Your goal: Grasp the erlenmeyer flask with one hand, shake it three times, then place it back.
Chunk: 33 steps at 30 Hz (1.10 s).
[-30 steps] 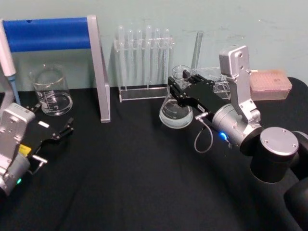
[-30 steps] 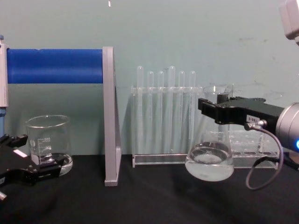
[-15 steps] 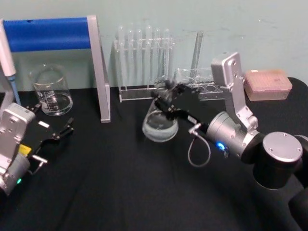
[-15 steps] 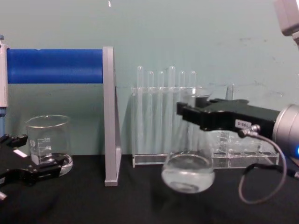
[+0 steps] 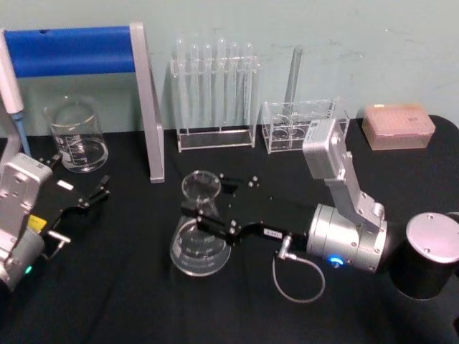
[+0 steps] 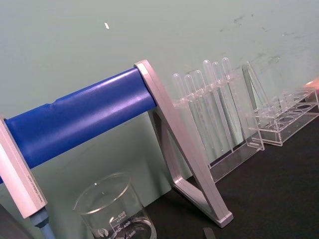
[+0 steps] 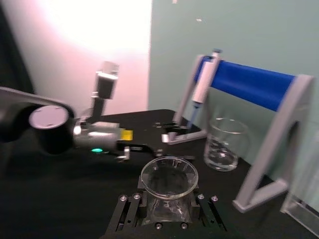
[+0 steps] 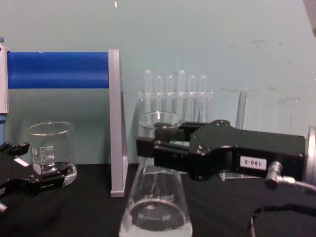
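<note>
within right claw [image 5: 206, 213], one erlenmeyer flask [image 5: 195, 251]

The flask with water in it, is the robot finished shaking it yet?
Grabbing is done: the right gripper is shut on the neck of the clear glass cone-shaped flask. Shaking is in hand: within a second the flask swung from the clear racks towards the middle. I cannot count the shakes. Left: set it down and let go. The left gripper waits open by the glass beaker.
</note>
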### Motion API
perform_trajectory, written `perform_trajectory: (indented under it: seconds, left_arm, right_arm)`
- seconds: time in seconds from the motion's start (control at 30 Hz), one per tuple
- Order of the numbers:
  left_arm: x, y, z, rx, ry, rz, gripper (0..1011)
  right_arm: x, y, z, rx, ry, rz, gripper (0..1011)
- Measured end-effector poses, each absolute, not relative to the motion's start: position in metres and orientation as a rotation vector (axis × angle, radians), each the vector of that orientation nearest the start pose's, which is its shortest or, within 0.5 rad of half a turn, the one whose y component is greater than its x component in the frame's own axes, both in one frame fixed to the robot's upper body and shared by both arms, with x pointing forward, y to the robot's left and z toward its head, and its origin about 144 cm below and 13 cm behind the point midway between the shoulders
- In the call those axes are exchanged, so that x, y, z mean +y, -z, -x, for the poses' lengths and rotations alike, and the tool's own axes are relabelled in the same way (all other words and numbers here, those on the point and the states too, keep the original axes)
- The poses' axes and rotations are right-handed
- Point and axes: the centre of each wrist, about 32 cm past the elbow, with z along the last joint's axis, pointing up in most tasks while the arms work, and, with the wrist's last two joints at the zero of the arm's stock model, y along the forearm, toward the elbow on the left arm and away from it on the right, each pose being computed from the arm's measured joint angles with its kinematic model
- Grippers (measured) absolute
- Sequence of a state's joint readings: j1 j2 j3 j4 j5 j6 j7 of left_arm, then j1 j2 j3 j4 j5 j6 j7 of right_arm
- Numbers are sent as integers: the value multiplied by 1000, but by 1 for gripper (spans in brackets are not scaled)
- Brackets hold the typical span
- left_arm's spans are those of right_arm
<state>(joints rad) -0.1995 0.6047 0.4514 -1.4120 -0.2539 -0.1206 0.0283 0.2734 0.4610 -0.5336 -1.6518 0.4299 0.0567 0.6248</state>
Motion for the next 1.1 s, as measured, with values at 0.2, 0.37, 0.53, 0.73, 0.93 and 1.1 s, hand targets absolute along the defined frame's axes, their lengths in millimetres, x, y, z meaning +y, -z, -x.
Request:
perform_trajectory:
  seconds: [0.2,0.37,0.53,0.73,0.93,1.1]
  left_arm:
    - [310,-1140,-489,-285,-1248,-304,1001]
    - [310,-1140,-489,-285,-1248,-304,1001]
    - [310,-1140,-489,-285,-1248,-304,1001]
    - [310,-1140,-489,-285,-1248,-304,1001]
    - [310,-1140,-489,-285,-1248,-305,1001]
    - [310,-1140,-489,-285,-1248,-304,1001]
  right_arm:
    - [-201,-1210,-486,-95,361,63,453]
    - [-201,-1210,-485,-104,318,64,453]
    - [-202,-1210,-483,-109,295,62,453]
    - [-202,-1211,-483,-111,287,60,453]
    - [-202,-1212,-484,-112,296,54,453]
    - [-201,-1211,-486,-111,331,51,453]
